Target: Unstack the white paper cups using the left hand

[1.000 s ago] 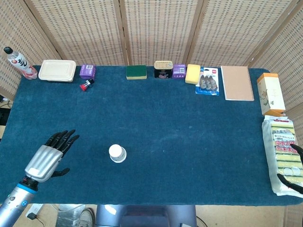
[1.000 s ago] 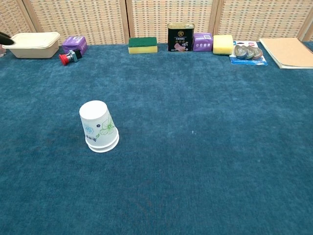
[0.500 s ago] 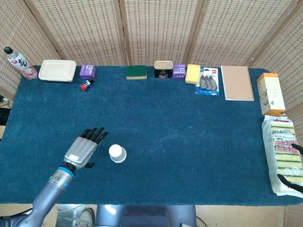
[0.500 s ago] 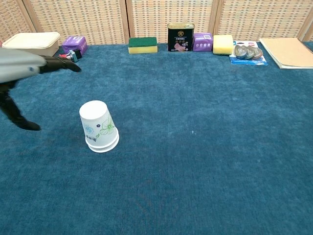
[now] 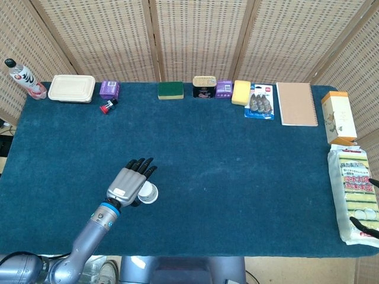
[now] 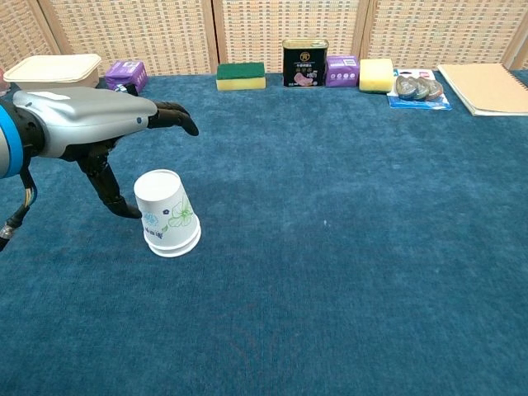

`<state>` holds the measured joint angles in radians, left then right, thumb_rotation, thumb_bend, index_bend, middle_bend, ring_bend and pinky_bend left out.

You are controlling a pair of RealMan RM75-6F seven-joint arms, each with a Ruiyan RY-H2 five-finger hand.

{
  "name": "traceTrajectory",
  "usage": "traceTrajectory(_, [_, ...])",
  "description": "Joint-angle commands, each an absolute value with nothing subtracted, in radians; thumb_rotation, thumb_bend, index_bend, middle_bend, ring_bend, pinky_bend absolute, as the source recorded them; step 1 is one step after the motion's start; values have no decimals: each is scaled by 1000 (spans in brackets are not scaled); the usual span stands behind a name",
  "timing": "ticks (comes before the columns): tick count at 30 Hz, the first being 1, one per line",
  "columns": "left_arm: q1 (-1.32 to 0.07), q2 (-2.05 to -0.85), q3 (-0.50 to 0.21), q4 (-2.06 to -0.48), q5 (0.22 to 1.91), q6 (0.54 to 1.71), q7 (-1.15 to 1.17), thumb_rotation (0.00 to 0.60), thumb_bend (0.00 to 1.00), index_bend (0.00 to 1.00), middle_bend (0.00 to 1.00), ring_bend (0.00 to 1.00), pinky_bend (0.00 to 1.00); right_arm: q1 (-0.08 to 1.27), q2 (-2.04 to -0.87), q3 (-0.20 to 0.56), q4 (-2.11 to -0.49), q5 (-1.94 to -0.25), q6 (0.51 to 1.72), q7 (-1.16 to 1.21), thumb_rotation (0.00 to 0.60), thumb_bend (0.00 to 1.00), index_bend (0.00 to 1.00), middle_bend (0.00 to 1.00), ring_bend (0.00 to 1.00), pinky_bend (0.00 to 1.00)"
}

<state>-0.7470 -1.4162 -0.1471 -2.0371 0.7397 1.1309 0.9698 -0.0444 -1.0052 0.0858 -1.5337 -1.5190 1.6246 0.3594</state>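
The stack of white paper cups with a green floral print [image 6: 167, 213] stands upside down on the blue carpeted table [image 6: 346, 272], in the near-left area. The cups remain nested; two rims show at the base. The left hand [image 6: 87, 124], silver-backed with black fingers [image 6: 175, 118], hovers just above and to the left of the stack. Its fingers are extended and apart over the cup top, and the thumb points down beside the cup wall; contact cannot be confirmed. It holds nothing. In the head view, the left hand [image 5: 129, 182] partly covers the stack [image 5: 148, 192]. Only dark fingertips of the right hand [image 5: 365, 228] show at the right table edge; their state cannot be determined.
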Motion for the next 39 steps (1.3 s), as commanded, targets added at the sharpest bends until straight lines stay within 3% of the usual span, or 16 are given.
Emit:
traceTrajectory(1, [-762,-1418,-136,-2041,717,1142,971,600,161,128,0,0,87,-45,-1004,86,-1534,-1520,1625,362,600,157,158,21,0,0])
traceTrajectory(7, [-787,-1419,-122,-2043,694,1159,963,600,168,225,0,0,87,-46,-1004,86,-1533,-1521,1627,367,600,157,153,20,0,0])
traceTrajectory(39, [-850,-1441,-80,-2028,671,1226,929,600,245,376,0,0,87,-45,-1001,85,-1528,-1525,1626,387,600,157,146,21,0,0])
